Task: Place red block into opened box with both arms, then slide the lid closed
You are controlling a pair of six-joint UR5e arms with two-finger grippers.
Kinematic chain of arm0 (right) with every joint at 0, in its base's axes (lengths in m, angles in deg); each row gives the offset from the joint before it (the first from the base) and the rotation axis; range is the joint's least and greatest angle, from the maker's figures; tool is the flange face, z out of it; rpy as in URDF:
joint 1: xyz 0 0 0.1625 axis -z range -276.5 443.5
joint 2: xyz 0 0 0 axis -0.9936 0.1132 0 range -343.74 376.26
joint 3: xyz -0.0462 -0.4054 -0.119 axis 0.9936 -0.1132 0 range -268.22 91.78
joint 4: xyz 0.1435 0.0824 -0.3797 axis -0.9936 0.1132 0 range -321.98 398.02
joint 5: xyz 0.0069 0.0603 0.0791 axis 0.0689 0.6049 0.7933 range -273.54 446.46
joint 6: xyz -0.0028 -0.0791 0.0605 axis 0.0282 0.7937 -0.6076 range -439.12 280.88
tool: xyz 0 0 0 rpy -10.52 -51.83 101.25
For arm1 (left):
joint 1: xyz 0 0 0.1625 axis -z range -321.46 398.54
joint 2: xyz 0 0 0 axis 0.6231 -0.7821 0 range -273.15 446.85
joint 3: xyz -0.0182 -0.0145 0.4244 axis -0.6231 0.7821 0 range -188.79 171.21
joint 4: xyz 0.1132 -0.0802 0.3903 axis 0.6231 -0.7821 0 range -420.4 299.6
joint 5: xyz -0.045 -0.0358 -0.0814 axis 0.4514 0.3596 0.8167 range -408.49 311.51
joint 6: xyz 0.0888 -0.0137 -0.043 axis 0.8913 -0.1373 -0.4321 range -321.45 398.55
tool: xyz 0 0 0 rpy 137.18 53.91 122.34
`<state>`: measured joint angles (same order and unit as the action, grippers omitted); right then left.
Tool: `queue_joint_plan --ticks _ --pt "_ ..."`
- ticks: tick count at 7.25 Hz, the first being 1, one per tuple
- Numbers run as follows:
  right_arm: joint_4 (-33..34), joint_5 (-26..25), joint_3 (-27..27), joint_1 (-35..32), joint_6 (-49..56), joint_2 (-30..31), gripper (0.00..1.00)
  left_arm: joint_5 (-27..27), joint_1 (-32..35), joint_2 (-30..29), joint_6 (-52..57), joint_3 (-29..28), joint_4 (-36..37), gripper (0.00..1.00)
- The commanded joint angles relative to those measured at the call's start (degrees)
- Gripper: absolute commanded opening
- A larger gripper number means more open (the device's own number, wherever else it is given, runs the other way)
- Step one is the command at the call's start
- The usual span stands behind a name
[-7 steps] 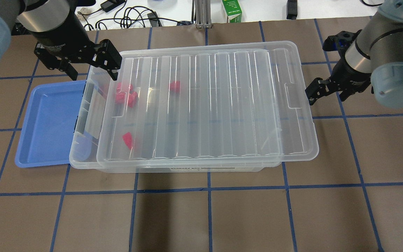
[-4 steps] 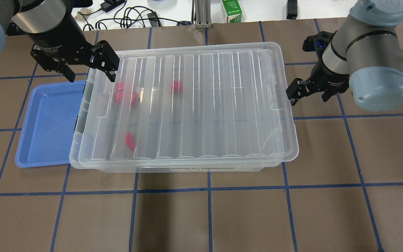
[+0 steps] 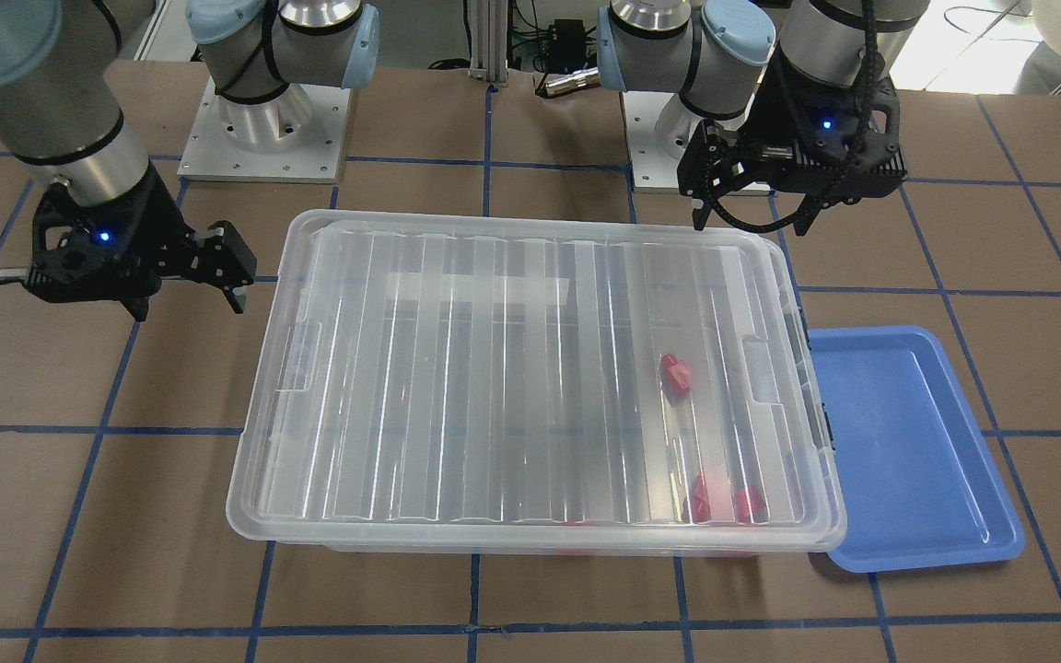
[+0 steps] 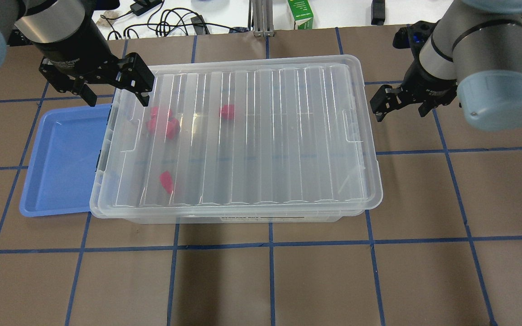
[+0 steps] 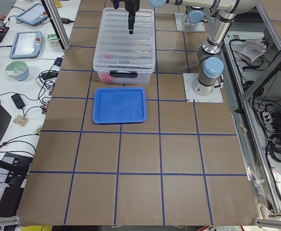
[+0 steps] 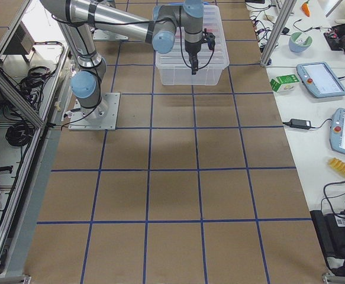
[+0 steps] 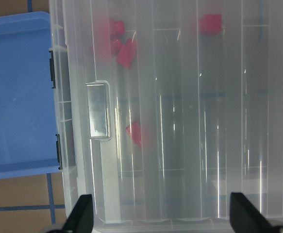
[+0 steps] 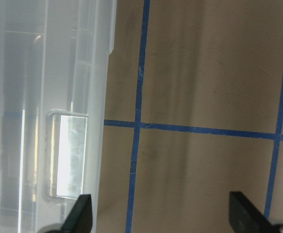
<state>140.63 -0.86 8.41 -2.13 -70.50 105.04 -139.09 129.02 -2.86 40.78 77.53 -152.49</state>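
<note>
The clear box (image 4: 101, 181) stands mid-table with the ribbed clear lid (image 4: 261, 136) lying flat over nearly all of it. Only a thin strip of rim shows at the left end. Several red blocks (image 4: 166, 181) lie inside under the lid, most of them near the left end (image 7: 126, 53). My left gripper (image 4: 116, 93) hovers open and holding nothing over the box's far left corner. My right gripper (image 4: 399, 108) is open and holding nothing just off the lid's right end, not touching it. The lid's end notch (image 8: 66, 155) shows in the right wrist view.
A shallow blue tray (image 4: 61, 158) lies against the box's left end, partly under the rim. Cables, a green carton (image 4: 300, 13) and a metal post stand beyond the table's far edge. Brown gridded tabletop surrounds the box.
The lid has slid left across the box until it nearly covers it. My right gripper followed it leftward, then drew slightly back. The left gripper barely moved.
</note>
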Motion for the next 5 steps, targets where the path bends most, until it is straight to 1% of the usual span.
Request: queue_joint_plan --ticks 1,2,3,4,5 --pt "-13.7 -0.3 -12.9 -7.7 -11.3 1.1 1.0 0.0 0.2 0.5 0.1 0.0 -0.4 1.0" --pt "-17.5 -0.3 -14.2 -9.5 -13.0 0.5 1.0 0.2 0.0 -0.3 0.0 -0.2 0.1 1.0" --pt "-17.2 -0.8 -11.4 -9.0 -12.3 1.0 1.0 0.0 0.3 0.5 0.0 0.3 -0.4 1.0" --pt "-16.5 -0.4 -9.5 -9.6 -12.9 2.8 1.0 0.0 0.1 0.2 0.0 0.3 0.2 1.0" --pt "-14.2 -0.7 -9.0 -9.6 -13.3 3.1 1.0 0.0 0.1 0.5 0.0 0.4 0.1 1.0"
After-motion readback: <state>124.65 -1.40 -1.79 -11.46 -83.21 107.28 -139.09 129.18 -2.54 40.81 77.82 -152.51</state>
